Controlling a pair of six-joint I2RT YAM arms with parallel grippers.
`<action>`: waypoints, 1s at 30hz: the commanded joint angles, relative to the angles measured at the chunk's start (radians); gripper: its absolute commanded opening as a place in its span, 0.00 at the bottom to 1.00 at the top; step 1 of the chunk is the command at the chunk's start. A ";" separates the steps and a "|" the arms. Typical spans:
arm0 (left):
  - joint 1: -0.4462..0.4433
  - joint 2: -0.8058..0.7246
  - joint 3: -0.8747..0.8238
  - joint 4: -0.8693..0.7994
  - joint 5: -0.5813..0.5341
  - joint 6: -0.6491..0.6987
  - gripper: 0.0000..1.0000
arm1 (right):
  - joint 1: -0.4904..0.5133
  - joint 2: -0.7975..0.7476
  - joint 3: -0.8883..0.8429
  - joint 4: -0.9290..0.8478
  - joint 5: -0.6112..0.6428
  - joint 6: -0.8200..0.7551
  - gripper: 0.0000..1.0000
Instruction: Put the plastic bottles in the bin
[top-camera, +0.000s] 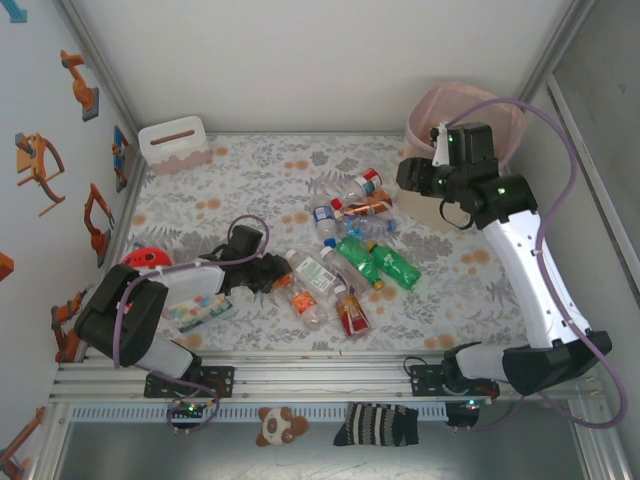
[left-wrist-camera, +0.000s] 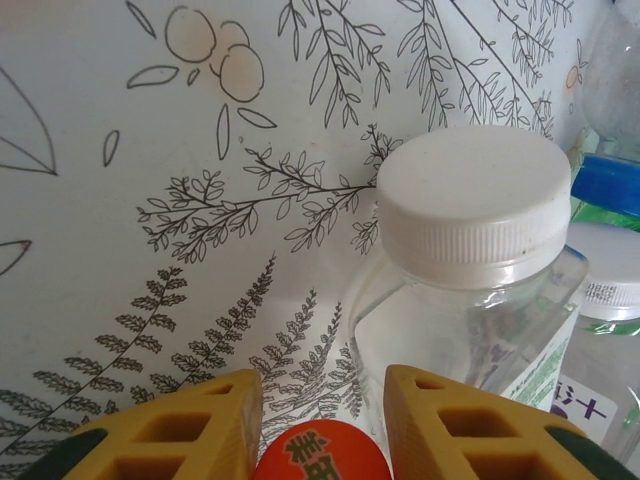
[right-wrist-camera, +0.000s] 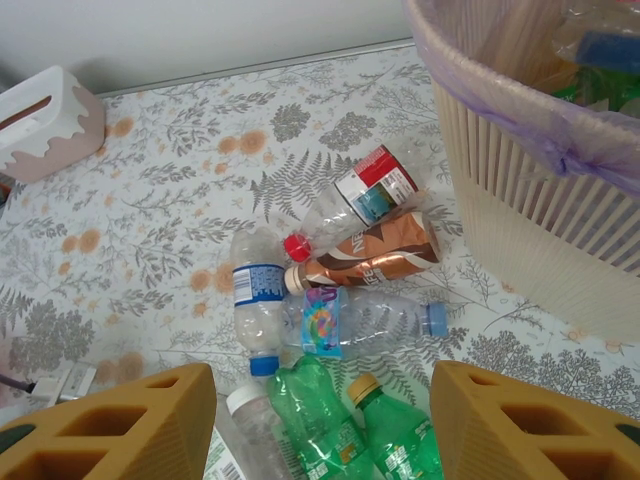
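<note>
Several plastic bottles lie in a loose pile at mid-table, clear and green, with red, blue and white caps. My left gripper is low at the pile's left edge. In the left wrist view its fingers are closing on an orange-capped bottle, and a clear white-capped bottle lies just beyond, against the right finger. My right gripper hovers open beside the bin, nothing between its fingers. Below it lie a brown bottle, a clear blue-capped one and green ones. The bin holds bottles.
A small white box with a slot stands at the back left. A flat clear packet with coloured dots and a red object lie by the left arm. Enclosure walls close in on both sides. A plush toy and a sock lie below the front rail.
</note>
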 joint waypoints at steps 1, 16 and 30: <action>0.004 -0.044 -0.009 -0.008 -0.007 -0.007 0.31 | 0.010 -0.011 0.018 0.007 0.024 0.011 0.58; 0.015 -0.263 0.122 -0.231 -0.056 0.168 0.24 | 0.027 -0.049 -0.043 0.099 -0.146 -0.049 0.57; 0.014 -0.448 0.315 -0.133 0.146 0.578 0.14 | 0.153 -0.108 -0.249 0.483 -0.610 -0.142 0.59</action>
